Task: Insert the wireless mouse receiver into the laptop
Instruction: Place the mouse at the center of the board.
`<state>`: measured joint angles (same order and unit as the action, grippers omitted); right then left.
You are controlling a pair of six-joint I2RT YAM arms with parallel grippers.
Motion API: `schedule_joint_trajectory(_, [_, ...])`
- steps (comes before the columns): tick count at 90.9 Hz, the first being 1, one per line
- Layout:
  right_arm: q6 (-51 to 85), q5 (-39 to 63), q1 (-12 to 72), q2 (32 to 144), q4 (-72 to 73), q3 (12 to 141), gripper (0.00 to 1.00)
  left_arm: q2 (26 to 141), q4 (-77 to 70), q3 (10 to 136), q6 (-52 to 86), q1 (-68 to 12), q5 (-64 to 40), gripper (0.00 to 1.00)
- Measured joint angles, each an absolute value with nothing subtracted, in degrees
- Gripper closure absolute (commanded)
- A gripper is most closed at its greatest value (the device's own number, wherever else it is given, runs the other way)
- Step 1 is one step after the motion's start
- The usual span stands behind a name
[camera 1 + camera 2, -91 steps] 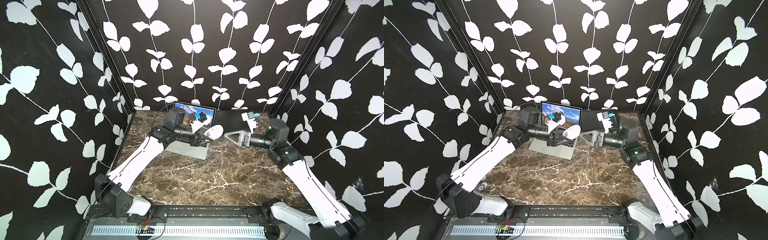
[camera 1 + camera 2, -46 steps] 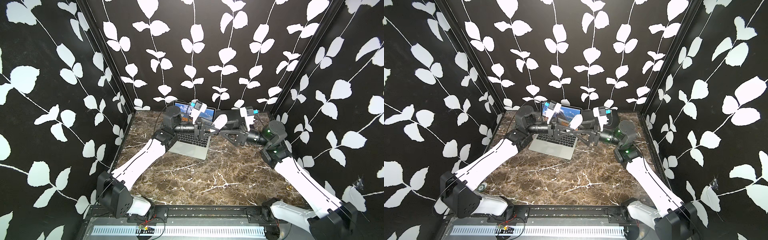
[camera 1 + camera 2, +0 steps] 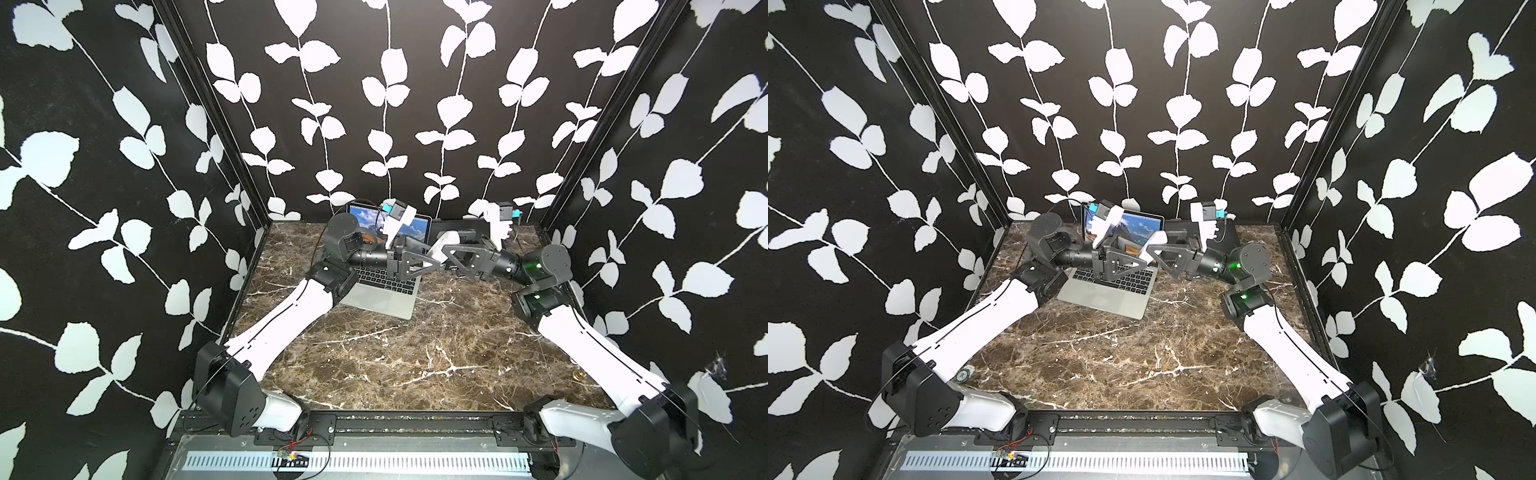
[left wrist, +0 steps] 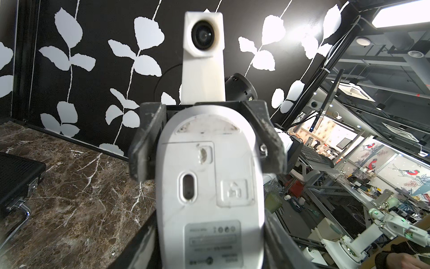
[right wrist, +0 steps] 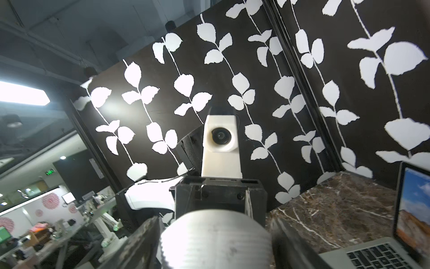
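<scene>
Early stage: mid-frame in both top views, the left gripper (image 3: pixel 432 262) clamps the wireless mouse (image 3: pixel 442 244) aloft beside the laptop (image 3: pixel 386 291), while the right gripper (image 3: pixel 449 253), partly spread, brackets its far end, grip unclear; no receiver is visible, so extraction and plugging remain.

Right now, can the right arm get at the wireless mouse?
Likely yes: the fingers of the right end effector flank the free end of the wireless mouse, held aloft by the left end effector; nothing intervenes.
</scene>
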<state>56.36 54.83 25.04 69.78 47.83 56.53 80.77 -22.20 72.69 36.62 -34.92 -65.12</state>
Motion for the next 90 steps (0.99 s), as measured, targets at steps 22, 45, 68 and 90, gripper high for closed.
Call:
schedule_joint_trajectory(22, [52.95, 54.54, 25.15, 70.00, 38.24, 57.63, 0.60, 80.34, -16.91, 72.55, 30.55, -34.72, -60.95, 0.01])
schedule_joint_trajectory(45, [30.13, 40.66, 25.21, 69.12, -9.02, 64.82, 0.61, 74.35, 10.59, 69.54, 8.78, -31.14, -30.52, 0.01])
schedule_joint_trajectory(68, [25.04, 17.34, 31.62, 81.67, -31.92, 57.80, 0.61, 72.64, 18.02, 55.13, 4.73, -23.33, -7.14, 0.01])
schedule_joint_trajectory(90, [25.28, 6.26, 32.64, 97.19, -35.51, 63.31, 0.52, 75.16, 17.72, 48.99, 4.69, -16.86, 2.61, 0.01])
